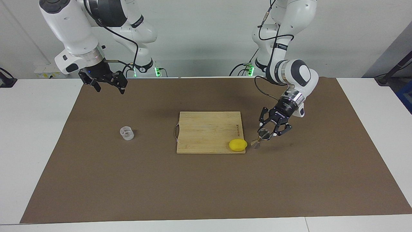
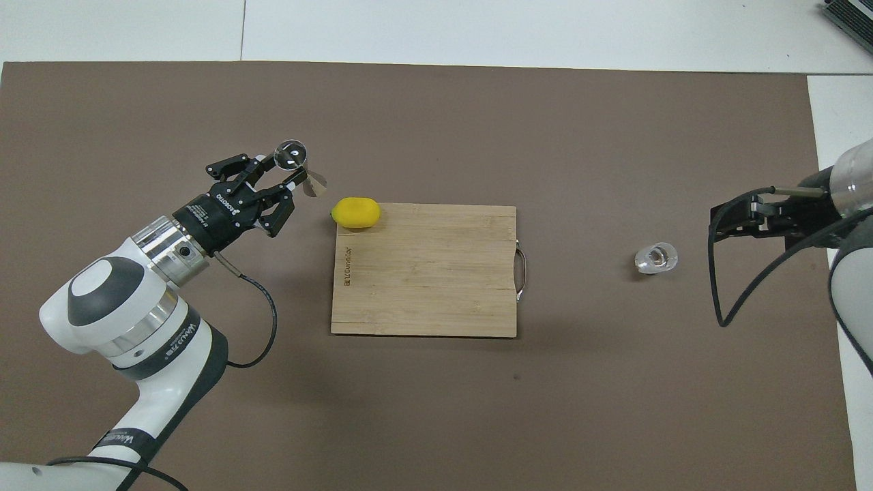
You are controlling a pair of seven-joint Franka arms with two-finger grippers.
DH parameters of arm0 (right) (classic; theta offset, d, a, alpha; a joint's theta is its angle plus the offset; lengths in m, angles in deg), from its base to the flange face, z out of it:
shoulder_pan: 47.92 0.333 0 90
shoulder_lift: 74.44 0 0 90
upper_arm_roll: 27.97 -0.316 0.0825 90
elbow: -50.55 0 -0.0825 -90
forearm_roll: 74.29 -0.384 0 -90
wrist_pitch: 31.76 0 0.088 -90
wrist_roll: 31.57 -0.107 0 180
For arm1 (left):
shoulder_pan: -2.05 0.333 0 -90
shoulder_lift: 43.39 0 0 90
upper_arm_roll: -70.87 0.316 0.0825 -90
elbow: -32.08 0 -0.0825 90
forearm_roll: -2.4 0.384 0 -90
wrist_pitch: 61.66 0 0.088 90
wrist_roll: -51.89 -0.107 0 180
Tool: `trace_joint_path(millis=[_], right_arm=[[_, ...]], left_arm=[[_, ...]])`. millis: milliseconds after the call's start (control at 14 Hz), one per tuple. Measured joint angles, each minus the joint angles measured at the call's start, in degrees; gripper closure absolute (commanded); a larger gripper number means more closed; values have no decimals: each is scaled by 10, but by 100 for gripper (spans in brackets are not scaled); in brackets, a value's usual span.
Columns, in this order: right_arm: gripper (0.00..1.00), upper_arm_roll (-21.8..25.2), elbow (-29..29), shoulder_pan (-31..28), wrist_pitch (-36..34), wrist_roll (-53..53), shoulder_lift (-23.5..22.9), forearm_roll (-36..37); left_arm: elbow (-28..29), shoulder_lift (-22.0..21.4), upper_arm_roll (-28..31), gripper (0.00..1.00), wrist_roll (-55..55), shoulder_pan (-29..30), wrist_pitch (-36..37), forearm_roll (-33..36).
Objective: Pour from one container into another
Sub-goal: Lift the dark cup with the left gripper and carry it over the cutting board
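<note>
The small clear glass cup (image 1: 127,133) stands on the brown mat toward the right arm's end; it also shows in the overhead view (image 2: 656,258). The steel hourglass jigger (image 1: 261,138) is tilted, just beside the board's corner and the lemon, with its lower cone well above the mat; it also shows in the overhead view (image 2: 302,170). My left gripper (image 1: 267,134) (image 2: 290,179) is shut on the jigger at its waist. My right gripper (image 1: 108,84) (image 2: 726,219) is open and empty, raised over the mat beside the glass cup, and waits.
A wooden cutting board (image 1: 206,129) (image 2: 423,286) lies mid-mat with a metal handle toward the glass cup. A yellow lemon (image 1: 238,145) (image 2: 355,212) sits on the board's corner next to the jigger. White table (image 1: 35,135) surrounds the mat.
</note>
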Motion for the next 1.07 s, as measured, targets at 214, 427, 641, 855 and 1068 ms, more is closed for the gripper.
trace_joint_path(millis=[214, 427, 641, 855, 1068], right_arm=[[0, 0, 0, 0, 0, 0, 0, 0], [0, 0, 0, 0, 0, 0, 0, 0], [0, 0, 0, 0, 0, 0, 0, 0], [0, 0, 0, 0, 0, 0, 0, 0], [0, 0, 0, 0, 0, 0, 0, 0]], left_arm=[[0, 0, 0, 100, -2, -24, -19, -13], [0, 0, 0, 100, -3, -64, -46, -17], [-6, 0, 0, 100, -3, -115, -92, -23], [-22, 2, 0, 100, -3, -164, -128, -39], [-41, 10, 0, 100, -3, -194, -133, -54]])
